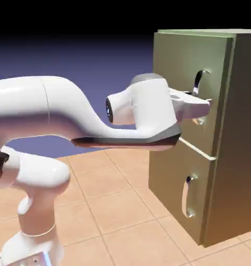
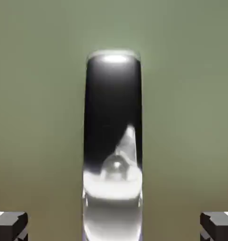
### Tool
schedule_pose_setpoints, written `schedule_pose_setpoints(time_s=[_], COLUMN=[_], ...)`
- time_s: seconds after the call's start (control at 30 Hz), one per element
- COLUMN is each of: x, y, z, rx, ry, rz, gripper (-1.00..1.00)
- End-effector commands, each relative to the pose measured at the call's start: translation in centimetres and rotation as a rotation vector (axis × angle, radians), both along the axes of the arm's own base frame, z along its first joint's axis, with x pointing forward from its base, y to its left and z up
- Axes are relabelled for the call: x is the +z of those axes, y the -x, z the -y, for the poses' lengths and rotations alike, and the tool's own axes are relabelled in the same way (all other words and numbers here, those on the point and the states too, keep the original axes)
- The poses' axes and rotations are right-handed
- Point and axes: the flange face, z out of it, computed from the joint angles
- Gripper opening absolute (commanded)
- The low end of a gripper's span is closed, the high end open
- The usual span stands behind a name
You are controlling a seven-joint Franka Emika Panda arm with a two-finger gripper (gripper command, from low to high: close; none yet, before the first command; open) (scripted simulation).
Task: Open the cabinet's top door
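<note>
The open gripper (image 2: 114,226) flanks the glossy, curved silver handle (image 2: 112,207) of the closed, flat olive-green top door (image 2: 40,117).

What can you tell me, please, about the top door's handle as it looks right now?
The handle is a vertical silver bar, metallic-looking and mirror-shiny, bowed outward from the green top door. Its face reflects black above and white lower down. In the hand view, it runs between the open gripper's fingertips, with a gap on each side; neither touches it there.
</note>
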Motion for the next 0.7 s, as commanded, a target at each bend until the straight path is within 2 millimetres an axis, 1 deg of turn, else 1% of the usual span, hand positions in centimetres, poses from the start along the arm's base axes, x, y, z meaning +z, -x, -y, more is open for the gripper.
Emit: schedule_pose_setpoints(time_s=[0.0,0.37,0.67], x=[0.0,0.0,0.0], y=[0.6,6.6,10.7], z=[-0.2,-3.5,-6.6], rx=[-0.018,-0.206,-0.346], ry=[0.000,0.000,0.000], rz=[0.000,0.000,0.000], gripper=[-1.00,-1.00,-1.00])
